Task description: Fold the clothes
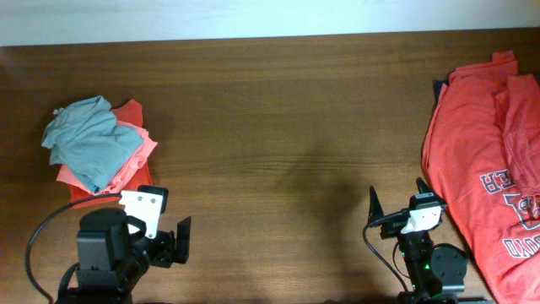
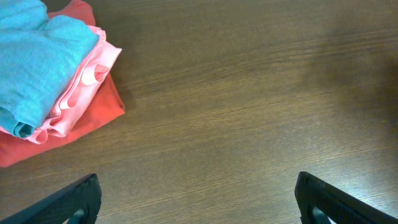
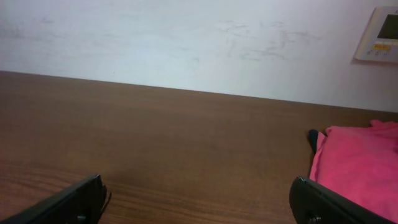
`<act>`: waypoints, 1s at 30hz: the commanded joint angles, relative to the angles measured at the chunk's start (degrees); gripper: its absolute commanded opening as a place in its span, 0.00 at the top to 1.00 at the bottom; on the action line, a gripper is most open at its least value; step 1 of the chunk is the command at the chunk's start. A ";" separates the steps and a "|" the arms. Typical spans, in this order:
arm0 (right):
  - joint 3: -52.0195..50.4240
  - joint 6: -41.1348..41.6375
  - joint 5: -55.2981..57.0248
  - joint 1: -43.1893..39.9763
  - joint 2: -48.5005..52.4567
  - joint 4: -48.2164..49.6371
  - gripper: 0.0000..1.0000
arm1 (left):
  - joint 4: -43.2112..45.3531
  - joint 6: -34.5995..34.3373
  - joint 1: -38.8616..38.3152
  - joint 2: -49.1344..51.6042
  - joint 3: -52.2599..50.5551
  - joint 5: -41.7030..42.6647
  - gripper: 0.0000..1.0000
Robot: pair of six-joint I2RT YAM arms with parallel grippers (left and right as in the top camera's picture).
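A stack of folded clothes lies at the table's left: a teal-grey garment on top, a pink one under it, a red one at the bottom. A heap of unfolded red shirts with white lettering lies at the right edge, and shows pink-red in the right wrist view. My left gripper is open and empty at the front left, just right of the stack. My right gripper is open and empty at the front right, beside the red heap.
The brown wooden table spans the view, with a white wall behind its far edge. A white wall panel hangs at the upper right. A dark item peeks out from under the red heap.
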 commanded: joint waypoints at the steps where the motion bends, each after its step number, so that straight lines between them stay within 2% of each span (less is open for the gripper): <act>1: -0.24 0.17 -1.36 -0.22 -0.48 -0.24 0.01 | 0.11 -0.74 0.02 -0.33 -0.07 0.22 0.01; 9: -0.24 0.17 -1.36 -0.22 -0.48 -0.24 0.01 | -2.19 0.11 0.02 -3.23 -0.57 -1.44 0.01; 12: -0.24 0.17 -1.36 -0.22 -0.48 -0.24 0.01 | 3.08 0.13 0.04 -7.45 -4.28 -3.65 0.01; 22: -0.24 0.17 -1.36 -0.22 -0.48 -0.24 0.01 | 38.66 1.25 0.26 -27.65 -30.69 -5.35 0.01; 25: -0.24 0.17 -1.36 -0.22 -0.48 -0.24 0.01 | 49.66 3.26 0.68 -31.21 -36.96 -5.31 0.01; 28: -0.24 0.17 -1.36 -0.22 -0.48 -0.24 0.01 | 65.05 7.08 0.81 -34.12 -45.55 -5.31 0.01; 30: -0.24 0.17 -1.36 -0.22 -0.48 -0.24 0.01 | 69.46 7.17 0.81 -34.56 -49.00 -4.92 0.01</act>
